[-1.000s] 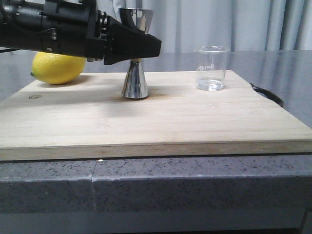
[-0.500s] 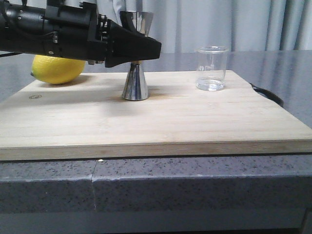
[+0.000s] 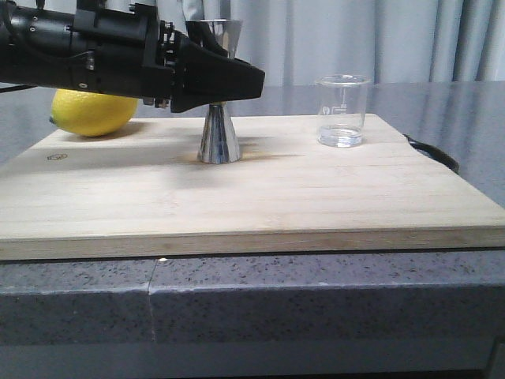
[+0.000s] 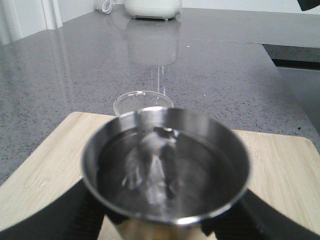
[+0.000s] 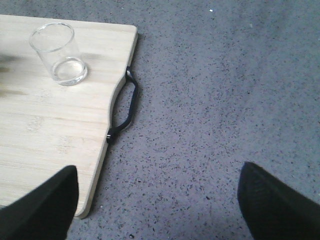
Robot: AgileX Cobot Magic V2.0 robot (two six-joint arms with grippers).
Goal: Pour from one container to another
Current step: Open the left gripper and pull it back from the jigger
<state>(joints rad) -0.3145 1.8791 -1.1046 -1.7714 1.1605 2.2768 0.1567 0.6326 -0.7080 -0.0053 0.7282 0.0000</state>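
The steel jigger [image 3: 218, 139] stands upright on the wooden board [image 3: 237, 197], left of its middle. My left gripper [image 3: 230, 82] reaches in from the left and is opening around the jigger's narrow waist. In the left wrist view the jigger's bowl [image 4: 165, 165] fills the space between the black fingers [image 4: 70, 215], and its inside is blurred and shiny. The clear glass beaker [image 3: 342, 110] stands upright on the board's far right, apart from both grippers. It shows again behind the jigger [image 4: 143, 102] and in the right wrist view [image 5: 59, 53]. My right gripper [image 5: 157, 205] hangs open over the counter, right of the board.
A yellow lemon [image 3: 95, 110] lies at the board's far left corner, behind my left arm. A black handle [image 5: 125, 112] sticks out of the board's right edge. Grey speckled counter surrounds the board. A white appliance [image 4: 152, 7] stands far off on the counter.
The left gripper has opened wider around the jigger's waist. The jigger is still in about the same spot on the board. The beaker and lemon have not moved.
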